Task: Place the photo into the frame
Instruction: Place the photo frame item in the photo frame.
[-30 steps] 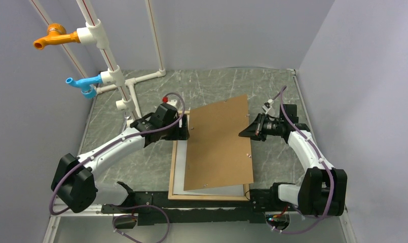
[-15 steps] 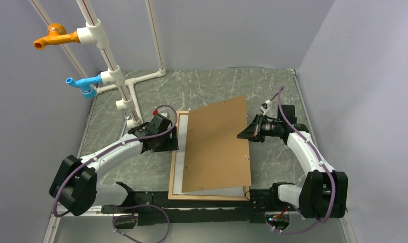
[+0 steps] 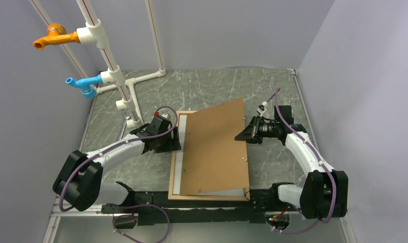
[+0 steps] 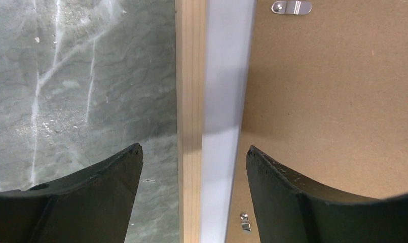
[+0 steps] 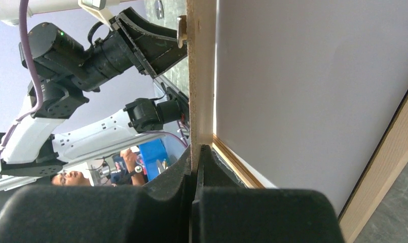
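Note:
The light-wood frame (image 3: 173,177) lies flat on the table. The photo (image 3: 177,174) rests inside it, white back up. A brown backing board (image 3: 214,147) slants over both, its right edge raised. My right gripper (image 3: 240,135) is shut on that right edge; in the right wrist view the board (image 5: 201,76) runs edge-on out of the shut gripper (image 5: 197,152), above the photo (image 5: 313,91) and the frame (image 5: 384,167). My left gripper (image 4: 194,149) hangs open over the frame's left strip (image 4: 190,101), the photo's white strip (image 4: 224,101) and the board's left edge (image 4: 333,101), with nothing between its fingers.
White pipes with an orange tap (image 3: 49,36) and a blue tap (image 3: 82,83) stand at the back left. Grey walls close in both sides. Small metal clips (image 4: 291,6) sit on the board. The marbled tabletop (image 3: 217,83) lies bare behind the frame.
My left gripper has drawn back toward me from the board's far-left corner to the frame's left strip. The board, still held by the right gripper, has shifted slightly left.

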{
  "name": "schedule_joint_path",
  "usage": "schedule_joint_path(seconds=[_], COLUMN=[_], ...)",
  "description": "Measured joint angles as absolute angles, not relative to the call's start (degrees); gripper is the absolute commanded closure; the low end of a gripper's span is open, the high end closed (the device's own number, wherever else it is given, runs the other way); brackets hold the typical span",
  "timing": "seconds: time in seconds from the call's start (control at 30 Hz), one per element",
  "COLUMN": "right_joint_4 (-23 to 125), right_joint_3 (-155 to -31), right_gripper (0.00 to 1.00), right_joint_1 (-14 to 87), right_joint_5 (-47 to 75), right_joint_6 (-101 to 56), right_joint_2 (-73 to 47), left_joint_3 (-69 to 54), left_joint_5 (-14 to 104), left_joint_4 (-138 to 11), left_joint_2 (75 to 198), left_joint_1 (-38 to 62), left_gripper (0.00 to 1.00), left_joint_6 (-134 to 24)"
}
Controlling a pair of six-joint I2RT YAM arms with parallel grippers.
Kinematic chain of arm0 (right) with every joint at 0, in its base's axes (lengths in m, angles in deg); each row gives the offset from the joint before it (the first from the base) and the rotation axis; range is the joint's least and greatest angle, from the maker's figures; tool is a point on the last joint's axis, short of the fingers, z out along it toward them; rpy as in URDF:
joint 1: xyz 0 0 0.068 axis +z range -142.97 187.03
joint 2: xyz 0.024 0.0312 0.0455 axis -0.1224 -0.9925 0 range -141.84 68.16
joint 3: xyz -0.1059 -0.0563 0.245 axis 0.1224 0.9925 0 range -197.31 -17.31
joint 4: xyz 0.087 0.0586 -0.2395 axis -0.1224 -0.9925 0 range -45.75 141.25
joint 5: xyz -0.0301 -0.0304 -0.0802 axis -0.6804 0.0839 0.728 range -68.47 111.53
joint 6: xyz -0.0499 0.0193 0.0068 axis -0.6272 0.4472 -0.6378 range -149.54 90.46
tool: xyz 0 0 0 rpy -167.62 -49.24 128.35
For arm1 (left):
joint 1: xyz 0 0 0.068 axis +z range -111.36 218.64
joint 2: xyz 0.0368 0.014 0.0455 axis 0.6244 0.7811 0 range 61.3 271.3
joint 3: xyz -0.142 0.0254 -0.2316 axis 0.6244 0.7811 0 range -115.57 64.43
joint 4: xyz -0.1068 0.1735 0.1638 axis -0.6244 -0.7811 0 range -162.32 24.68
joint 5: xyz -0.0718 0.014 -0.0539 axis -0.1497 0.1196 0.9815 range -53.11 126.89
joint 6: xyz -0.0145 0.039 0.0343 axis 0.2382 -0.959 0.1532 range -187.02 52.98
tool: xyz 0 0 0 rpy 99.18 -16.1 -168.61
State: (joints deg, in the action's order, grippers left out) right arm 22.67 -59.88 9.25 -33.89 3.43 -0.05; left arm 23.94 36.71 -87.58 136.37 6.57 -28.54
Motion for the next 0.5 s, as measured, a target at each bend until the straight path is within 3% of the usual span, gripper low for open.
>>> schedule_joint_path(seconds=[0.5], right_joint_4=[26.65], right_joint_3=[-57.58], right_gripper=[1.00], right_joint_1=[11.15], right_joint_5=[-33.19], right_joint_6=[4.02], right_joint_2=[-3.59], left_joint_3=[24.29], left_joint_5=[40.64], left_joint_4=[-83.32], left_joint_2=[139.97], left_joint_1=[6.87], left_gripper=[0.20], left_joint_6=[-28.67])
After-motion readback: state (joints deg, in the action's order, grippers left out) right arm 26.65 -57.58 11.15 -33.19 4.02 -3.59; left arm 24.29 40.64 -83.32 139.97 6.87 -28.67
